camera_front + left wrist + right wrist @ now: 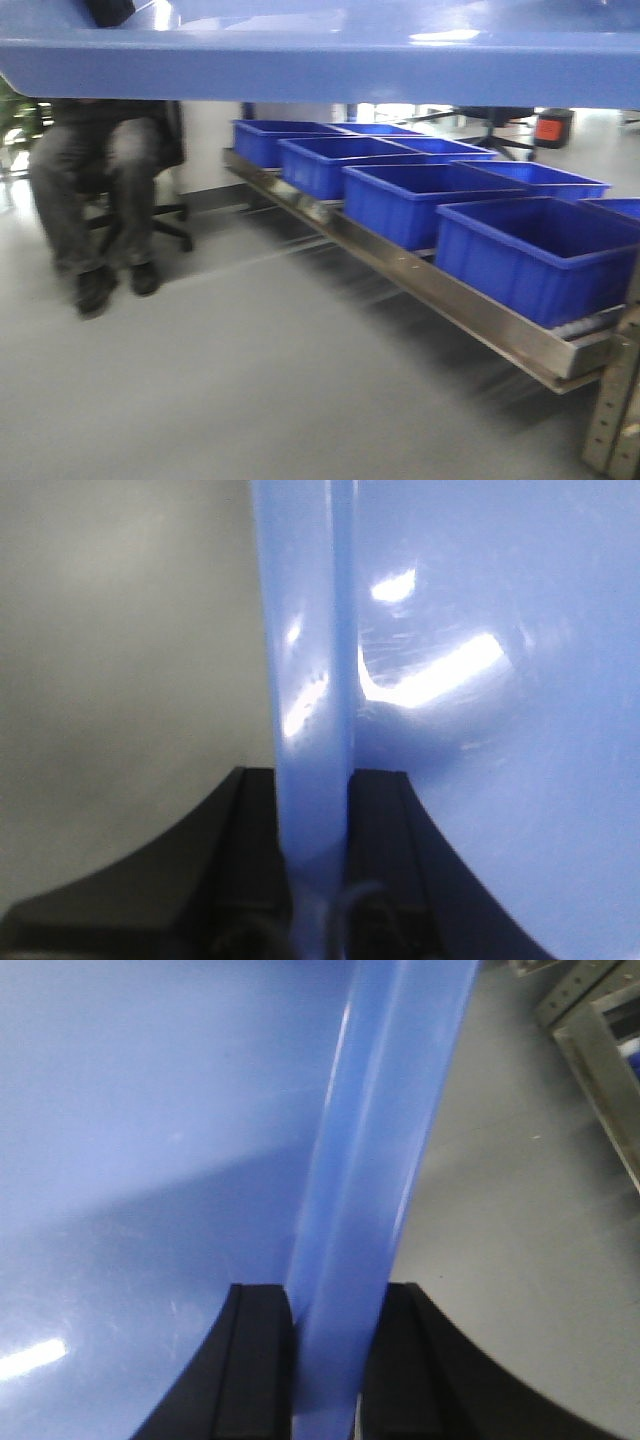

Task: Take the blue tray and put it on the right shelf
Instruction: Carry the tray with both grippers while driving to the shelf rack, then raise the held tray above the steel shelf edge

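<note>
Grey floor (250,390) lay under everything. High above it hung the blue tray (320,60), filling the top of the front view. The left claw (315,800) pinched one rim and the right claw (335,1305) pinched the other. So the grabbing part looked done. Putting it down was not yet done. The right shelf (470,300) sat lower and well apart from the tray, with dark blue bins (540,250) lined up along its front edge. Most of the tray was cut off, and the front view was blurry. Only the legs of a sitting person (100,190) showed.
</note>
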